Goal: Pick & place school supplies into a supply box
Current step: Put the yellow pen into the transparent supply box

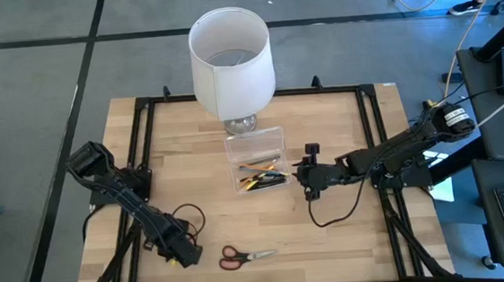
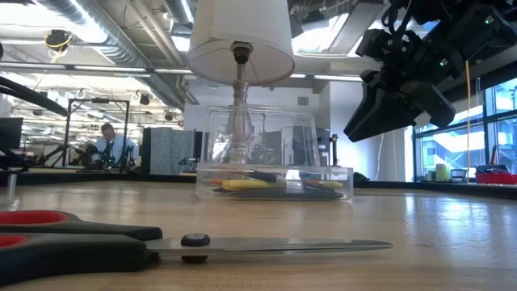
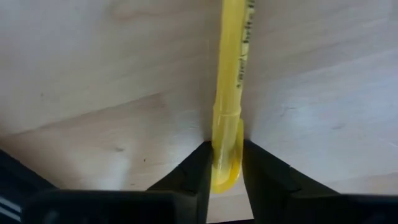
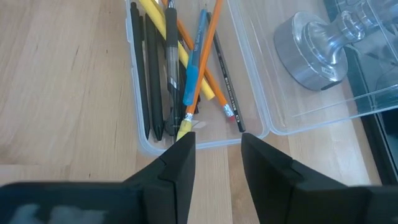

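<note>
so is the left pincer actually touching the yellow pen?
Touching. The left wrist view shows the left pincer closed on the yellow pen, both fingers pressed against its end.

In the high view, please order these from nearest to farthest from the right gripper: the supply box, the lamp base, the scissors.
From the right gripper:
1. Supply box, just beside it toward the table's middle.
2. Lamp base, beyond the box at the table's far edge.
3. Scissors, at the near edge, close to the left gripper.

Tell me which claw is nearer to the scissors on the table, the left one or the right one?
The left claw is nearer: it sits just beside the scissors at the table's front edge, shut on a yellow pen. The right claw is farther off, open beside the supply box.
</note>
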`<state>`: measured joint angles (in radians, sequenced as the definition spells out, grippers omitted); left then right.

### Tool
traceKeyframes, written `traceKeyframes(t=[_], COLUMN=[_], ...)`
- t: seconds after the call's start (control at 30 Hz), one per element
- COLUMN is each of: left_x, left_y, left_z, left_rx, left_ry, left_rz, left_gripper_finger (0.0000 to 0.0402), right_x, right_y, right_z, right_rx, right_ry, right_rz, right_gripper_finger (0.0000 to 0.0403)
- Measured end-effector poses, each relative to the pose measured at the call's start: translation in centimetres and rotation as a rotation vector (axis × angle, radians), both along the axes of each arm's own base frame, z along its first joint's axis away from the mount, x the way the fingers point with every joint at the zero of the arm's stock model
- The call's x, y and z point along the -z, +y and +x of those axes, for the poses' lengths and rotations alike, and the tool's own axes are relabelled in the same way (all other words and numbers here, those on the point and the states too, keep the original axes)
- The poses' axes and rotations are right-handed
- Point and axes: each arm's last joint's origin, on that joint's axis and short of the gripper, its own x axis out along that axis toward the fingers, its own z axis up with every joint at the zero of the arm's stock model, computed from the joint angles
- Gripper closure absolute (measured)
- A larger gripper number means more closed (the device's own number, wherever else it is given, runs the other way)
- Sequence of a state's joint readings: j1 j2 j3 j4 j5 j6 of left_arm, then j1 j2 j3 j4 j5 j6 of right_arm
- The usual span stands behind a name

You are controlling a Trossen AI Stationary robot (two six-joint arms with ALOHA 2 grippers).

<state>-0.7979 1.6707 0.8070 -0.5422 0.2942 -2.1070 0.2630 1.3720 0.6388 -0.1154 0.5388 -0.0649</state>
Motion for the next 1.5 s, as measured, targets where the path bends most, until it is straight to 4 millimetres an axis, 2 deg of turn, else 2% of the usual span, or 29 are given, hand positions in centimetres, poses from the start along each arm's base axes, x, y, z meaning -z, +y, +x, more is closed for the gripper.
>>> traceKeyframes(t=[0.23, 1.13, 1.5], left_x=[0.0, -0.4, -1.1], left_y=[0.2, 0.6, 1.3], left_z=[0.1, 0.5, 1.0], left_rx=[0.077, 0.073, 0.097], left_ry=[-0.037, -0.065, -0.164], left_rz=[0.003, -0.010, 0.049], left_gripper_finger=[0.0353, 0.0355, 0.0356], right_x=[0.0, 0.0, 0.0], right_y=[0.0, 0.0, 0.0], right_z=[0.0, 0.0, 0.0], right_rx=[0.000, -0.012, -0.012], right_ry=[0.000, 0.007, 0.007], right_rz=[0.000, -0.013, -0.013], right_gripper_finger=[0.0269, 0.0270, 0.0270])
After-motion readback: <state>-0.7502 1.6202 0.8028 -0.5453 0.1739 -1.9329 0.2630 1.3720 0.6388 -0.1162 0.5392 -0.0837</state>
